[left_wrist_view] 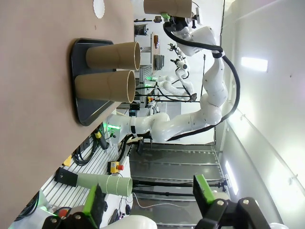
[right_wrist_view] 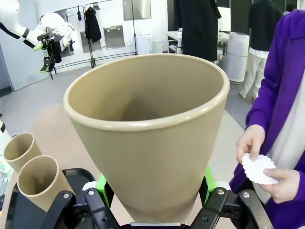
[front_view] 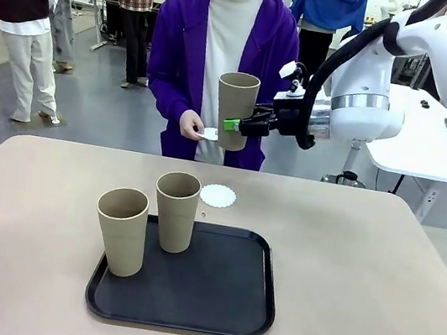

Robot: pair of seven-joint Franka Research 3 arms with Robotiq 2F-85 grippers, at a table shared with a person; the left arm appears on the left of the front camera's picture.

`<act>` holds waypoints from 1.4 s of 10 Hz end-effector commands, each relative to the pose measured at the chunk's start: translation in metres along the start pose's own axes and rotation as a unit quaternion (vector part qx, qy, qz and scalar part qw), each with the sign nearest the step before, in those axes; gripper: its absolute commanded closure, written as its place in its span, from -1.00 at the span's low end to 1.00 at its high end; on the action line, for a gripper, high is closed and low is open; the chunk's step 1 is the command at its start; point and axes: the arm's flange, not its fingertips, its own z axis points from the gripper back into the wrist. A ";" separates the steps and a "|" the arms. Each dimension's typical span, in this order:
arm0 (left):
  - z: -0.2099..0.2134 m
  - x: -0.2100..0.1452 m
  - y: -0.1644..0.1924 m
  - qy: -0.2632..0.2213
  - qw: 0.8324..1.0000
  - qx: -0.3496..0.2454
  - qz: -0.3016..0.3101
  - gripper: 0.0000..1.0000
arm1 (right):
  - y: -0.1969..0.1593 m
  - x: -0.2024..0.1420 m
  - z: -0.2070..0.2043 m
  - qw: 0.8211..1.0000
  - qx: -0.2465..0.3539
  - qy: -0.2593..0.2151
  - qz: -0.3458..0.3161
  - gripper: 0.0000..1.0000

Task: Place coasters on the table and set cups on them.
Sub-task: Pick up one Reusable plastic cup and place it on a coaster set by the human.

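My right gripper point(front_view: 235, 125) is shut on a tan cup point(front_view: 234, 108), held upright in the air beyond the table's far edge, in front of the person. In the right wrist view this cup point(right_wrist_view: 151, 138) stands between my green pads point(right_wrist_view: 104, 183). Two more cups point(front_view: 121, 230) point(front_view: 176, 211) stand on the black tray point(front_view: 211, 301). One white coaster point(front_view: 218, 196) lies on the beige table point(front_view: 360, 274) just beyond the tray. The person's hand holds more coasters point(right_wrist_view: 257, 168). My left gripper point(left_wrist_view: 147, 202) hangs open off the table, holding nothing.
The left wrist view looks sideways at the tray point(left_wrist_view: 83, 112) with both cups point(left_wrist_view: 112, 55) point(left_wrist_view: 106, 86) and the coaster point(left_wrist_view: 99, 7). A white table point(front_view: 430, 149) stands at the back right. Other people stand far behind the person.
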 end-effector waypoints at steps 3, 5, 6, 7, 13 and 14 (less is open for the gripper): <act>0.001 0.000 -0.002 -0.005 1.000 -0.004 -0.004 -1.00 | -0.003 -0.014 -0.008 1.000 0.019 -0.007 -0.013 -0.67; 0.001 0.000 -0.002 -0.005 1.000 -0.004 -0.004 -1.00 | -0.002 -0.015 -0.005 1.000 0.011 0.000 -0.010 -0.67; 0.001 0.000 -0.002 -0.005 1.000 -0.004 -0.004 -1.00 | -0.002 -0.015 -0.005 1.000 0.011 0.000 -0.010 -0.67; 0.001 0.000 -0.002 -0.005 1.000 -0.004 -0.004 -1.00 | -0.002 -0.015 -0.005 1.000 0.011 0.000 -0.010 -0.67; 0.001 0.000 -0.002 -0.005 1.000 -0.004 -0.004 -1.00 | 0.001 -0.046 -0.008 0.998 0.051 0.031 -0.018 -0.68; 0.001 0.000 -0.002 -0.005 1.000 -0.004 -0.004 -1.00 | -0.006 -0.056 -0.010 0.998 0.049 0.026 -0.022 -0.68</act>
